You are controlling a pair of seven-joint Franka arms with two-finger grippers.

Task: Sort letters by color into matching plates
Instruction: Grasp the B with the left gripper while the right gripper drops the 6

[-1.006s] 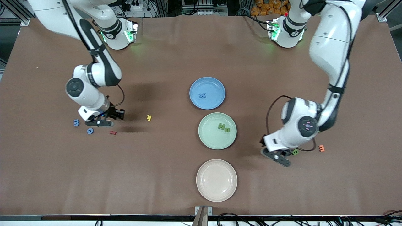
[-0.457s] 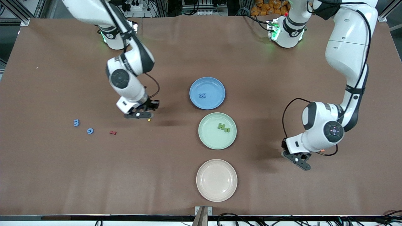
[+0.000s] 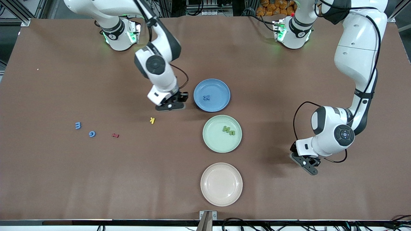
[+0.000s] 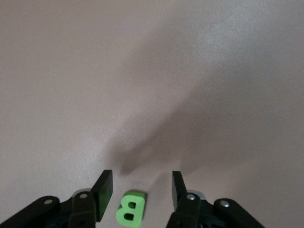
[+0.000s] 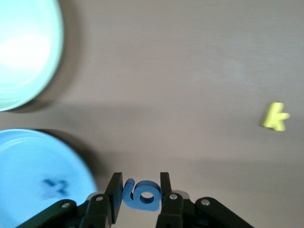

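Note:
My right gripper (image 3: 170, 105) is shut on a blue letter (image 5: 141, 194) and holds it over the table, just beside the blue plate (image 3: 220, 89). That plate holds a blue x (image 3: 207, 97). My left gripper (image 3: 306, 163) is open, low over the table toward the left arm's end. A green B (image 4: 130, 210) lies between its fingers, apart from both. The mint green plate (image 3: 215, 141) holds two green letters (image 3: 229, 130). The beige plate (image 3: 221, 184) is bare. A yellow k (image 3: 152, 120) lies near the right gripper.
Two blue letters (image 3: 78, 125) (image 3: 92, 133) and a red letter (image 3: 115, 135) lie toward the right arm's end of the table. The three plates stand in a row down the middle. The right wrist view shows the blue plate (image 5: 28, 161) and the green plate (image 5: 23, 52).
The right arm has swung from beside the loose blue letters to the edge of the blue plate. The left gripper has shifted toward its own end and now hides the green B in the front view.

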